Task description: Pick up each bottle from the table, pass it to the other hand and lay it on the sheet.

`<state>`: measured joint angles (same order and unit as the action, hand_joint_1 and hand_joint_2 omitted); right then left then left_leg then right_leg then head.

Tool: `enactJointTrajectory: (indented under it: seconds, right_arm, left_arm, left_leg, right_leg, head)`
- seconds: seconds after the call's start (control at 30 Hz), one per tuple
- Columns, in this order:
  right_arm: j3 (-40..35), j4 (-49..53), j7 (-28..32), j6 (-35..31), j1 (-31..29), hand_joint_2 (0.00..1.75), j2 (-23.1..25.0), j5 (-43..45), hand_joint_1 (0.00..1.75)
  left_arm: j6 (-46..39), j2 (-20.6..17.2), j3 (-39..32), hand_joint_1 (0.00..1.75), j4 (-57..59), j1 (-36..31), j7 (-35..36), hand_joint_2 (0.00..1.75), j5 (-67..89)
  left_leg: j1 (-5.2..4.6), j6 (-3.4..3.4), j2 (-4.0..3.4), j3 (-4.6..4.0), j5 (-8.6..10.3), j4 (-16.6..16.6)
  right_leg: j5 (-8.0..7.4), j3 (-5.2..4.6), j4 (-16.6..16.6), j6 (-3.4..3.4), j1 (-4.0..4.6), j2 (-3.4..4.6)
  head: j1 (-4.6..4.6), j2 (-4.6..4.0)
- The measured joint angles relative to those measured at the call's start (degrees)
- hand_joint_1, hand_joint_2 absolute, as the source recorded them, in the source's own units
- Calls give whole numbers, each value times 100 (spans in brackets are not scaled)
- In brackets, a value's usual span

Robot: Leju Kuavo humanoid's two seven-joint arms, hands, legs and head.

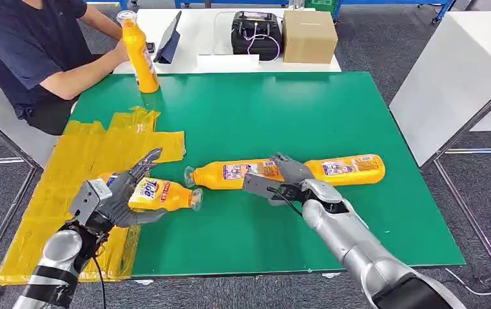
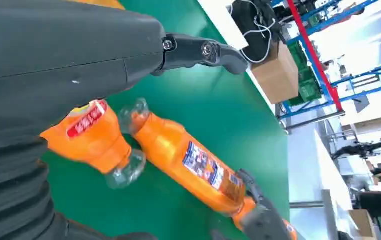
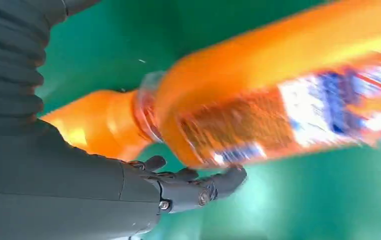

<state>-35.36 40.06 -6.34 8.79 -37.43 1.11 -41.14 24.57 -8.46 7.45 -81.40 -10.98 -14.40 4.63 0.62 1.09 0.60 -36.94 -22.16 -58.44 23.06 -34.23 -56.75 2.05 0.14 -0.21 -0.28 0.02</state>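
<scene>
Orange bottles lie on the green worktop [image 1: 281,109] near its front edge, and one more stands at the far left corner. The left hand [image 1: 115,193] rests at the front left, fingers spread around the Tide bottle [image 1: 162,194], which lies on its side with its clear cap pointing toward the middle of the worktop; its base end sits at the edge of the yellow sheet [image 1: 82,167] that covers the left side and hangs over the left edge. In the left wrist view the Tide bottle [image 2: 91,135] lies cap to cap with the middle bottle [image 2: 188,162], the two caps just beside each other. The middle bottle [image 1: 230,172] lies on its side in the centre front, its cap toward the left. The right hand [image 1: 278,180] is over the gap where the middle bottle meets the right bottle [image 1: 349,167], which lies in line with it toward the right edge; its fingers are spread and touch the bottles, but I cannot tell whether they grip either one. The right wrist view is blurred, showing a fingertip [image 3: 228,180] under an orange bottle body. At the far left corner a person [image 1: 30,51] sits beside the upright bottle [image 1: 138,55]. Behind the far edge stand a cardboard box [image 1: 309,35] and a black device [image 1: 256,33] on a white table.
</scene>
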Motion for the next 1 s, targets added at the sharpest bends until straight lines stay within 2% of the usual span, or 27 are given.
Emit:
enactJointTrajectory:
  seconds: [0.63,1.0]
  right_arm:
    - [44,-640,-151,-356,-244,175,39,-638,0]
    - [59,-695,-136,-409,-268,175,306,-977,0]
  left_arm:
    - [-55,186,-42,0,-269,307,-13,175,17]
    - [-50,232,-42,0,-304,374,-55,175,7]
  left_leg:
    - [0,0,-1,0,1,0]
    - [1,-1,-2,0,1,0]
  right_leg:
    - [-1,-1,-1,0,0,0]
    - [-1,-4,-2,0,1,0]
  head:
    - [0,0]
    - [0,0]
